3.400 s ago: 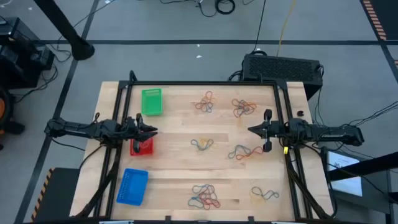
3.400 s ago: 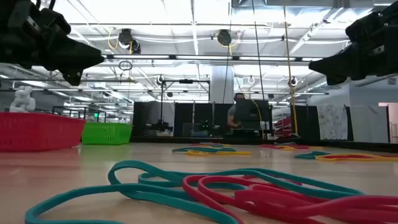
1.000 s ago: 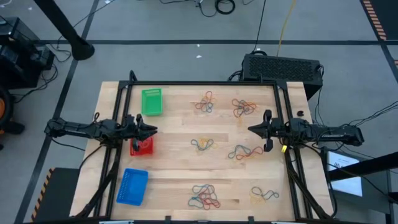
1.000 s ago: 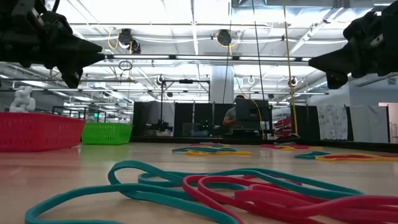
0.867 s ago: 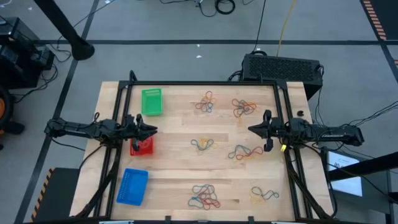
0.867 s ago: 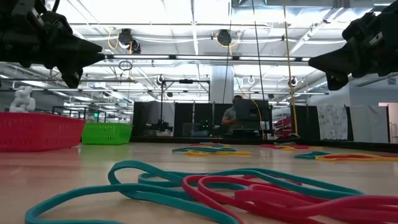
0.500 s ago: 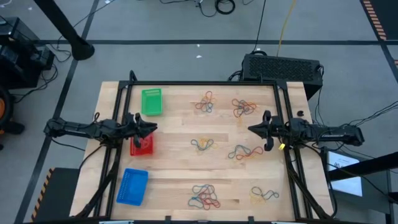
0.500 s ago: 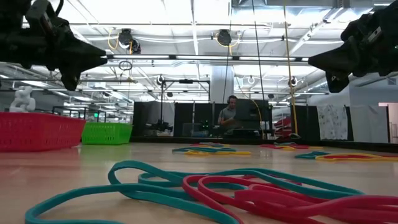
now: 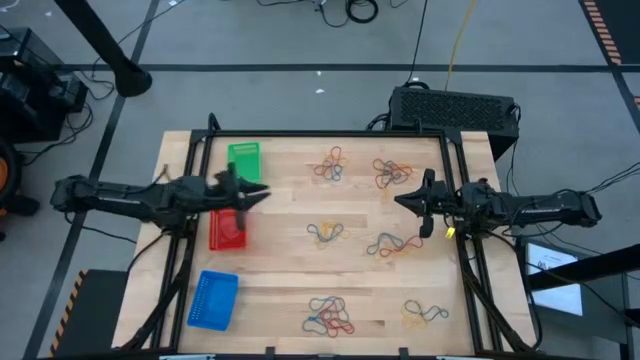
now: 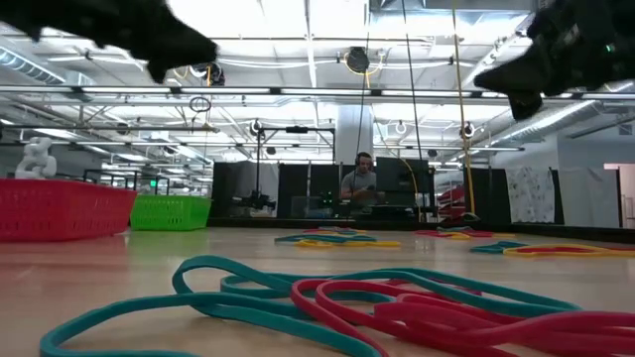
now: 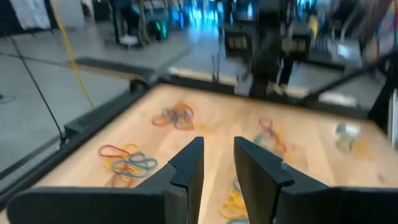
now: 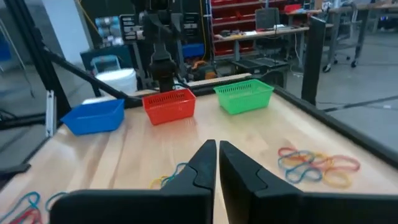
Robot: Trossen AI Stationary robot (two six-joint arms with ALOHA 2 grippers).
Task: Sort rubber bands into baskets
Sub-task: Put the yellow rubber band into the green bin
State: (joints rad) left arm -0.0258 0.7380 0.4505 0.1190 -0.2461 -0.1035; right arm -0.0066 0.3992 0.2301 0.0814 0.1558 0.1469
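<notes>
High view first: we see a wooden table (image 9: 280, 290) from straight above, with our two dark arms reaching in from opposite sides. Our left gripper (image 9: 262, 192) hangs above the table with a small gap between its fingers and nothing held; the red basket (image 9: 227, 231) lies just behind and below its tip, the green basket (image 9: 243, 163) is near on one side, and the blue basket (image 9: 212, 298) sits well apart on the other. Our right gripper (image 9: 400, 200) hangs above the opposite side of the table, its fingers nearly touching and empty. The rubber bands (image 9: 330, 164) lie loose on the wood in six small mixed-colour clusters between the two grippers; one cluster (image 9: 391, 243) lies near the right gripper's tip, another (image 9: 326, 233) sits midway between the two. From the right wrist, the three baskets stand in a row across the table, ahead of the fingers (image 12: 202, 163). At table height, teal and red bands (image 10: 327, 302) fill the foreground.
</notes>
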